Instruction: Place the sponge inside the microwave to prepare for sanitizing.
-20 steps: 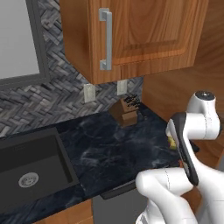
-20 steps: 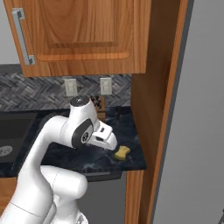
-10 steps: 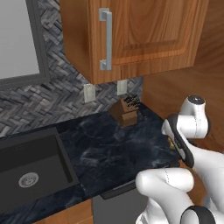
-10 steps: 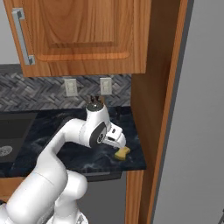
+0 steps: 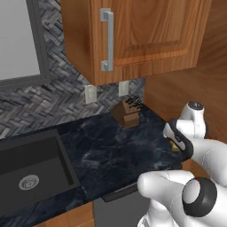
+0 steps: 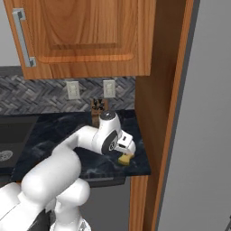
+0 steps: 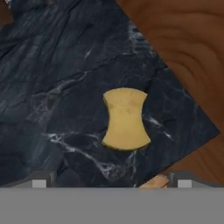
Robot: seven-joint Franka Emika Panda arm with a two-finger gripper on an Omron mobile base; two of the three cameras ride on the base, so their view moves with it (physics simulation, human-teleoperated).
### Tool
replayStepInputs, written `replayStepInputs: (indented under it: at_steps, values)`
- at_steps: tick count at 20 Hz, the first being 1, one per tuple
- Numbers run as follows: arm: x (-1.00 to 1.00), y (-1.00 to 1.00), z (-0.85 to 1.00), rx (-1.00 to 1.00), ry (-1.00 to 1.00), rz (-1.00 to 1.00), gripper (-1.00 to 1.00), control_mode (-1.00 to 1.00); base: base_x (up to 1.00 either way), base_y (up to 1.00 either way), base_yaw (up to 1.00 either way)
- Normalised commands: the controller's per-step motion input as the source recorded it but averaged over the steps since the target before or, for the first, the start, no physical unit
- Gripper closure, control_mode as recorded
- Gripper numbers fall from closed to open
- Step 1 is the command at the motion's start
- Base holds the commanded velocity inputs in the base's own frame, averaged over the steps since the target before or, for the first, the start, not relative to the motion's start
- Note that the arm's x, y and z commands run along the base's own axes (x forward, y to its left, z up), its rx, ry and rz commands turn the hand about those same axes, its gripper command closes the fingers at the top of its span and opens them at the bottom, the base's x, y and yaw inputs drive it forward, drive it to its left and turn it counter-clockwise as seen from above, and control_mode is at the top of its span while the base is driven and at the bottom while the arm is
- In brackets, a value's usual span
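Observation:
The sponge (image 7: 125, 119) is yellow and waisted, and lies flat on the black marble counter (image 7: 52, 87) near its right end corner. My gripper (image 7: 112, 180) hangs above it, open, with its two fingertips (image 7: 41, 179) wide apart and nothing between them. From the right base view the sponge (image 6: 124, 159) peeks out just under the gripper (image 6: 126, 150). A sliver of the sponge (image 5: 177, 147) also shows behind the hand in the left base view. The microwave is out of view.
A wooden side panel (image 6: 155, 113) closes the counter's right end, close beside the sponge. A knife block (image 5: 127, 113) stands at the back wall. A dark sink (image 5: 31, 170) lies to the left. An upper cabinet (image 5: 146, 31) hangs overhead.
The arm has swung right and down, bringing the hand low over the sponge at the counter's right end. The jaws have stayed open.

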Motion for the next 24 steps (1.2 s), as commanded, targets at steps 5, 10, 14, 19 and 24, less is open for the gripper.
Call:
replayStepInputs:
  at_steps: [5, 10, 14, 19, 24]
  values:
    - [0.59, -0.06, -0.43, 0.0, 0.0, 0.0, -1.0, -1.0, 0.0, 0.0, 0.0]
    - [0.43, -0.13, -0.27, 0.0, 0.0, 0.0, -1.0, -1.0, 0.0, 0.0, 0.0]
    - [0.25, -0.36, -0.04, 0.0, 0.01, 0.0, -1.0, -1.0, 0.0, 0.0, 0.0]
    - [0.05, -0.27, -0.06, 0.0, 0.0, 0.0, -1.0, -1.0, 0.0, 0.0, 0.0]
    - [-0.02, 0.0, -0.24, 0.01, 0.0, 0.0, -1.0, -1.0, 0.0, 0.0, 0.0]
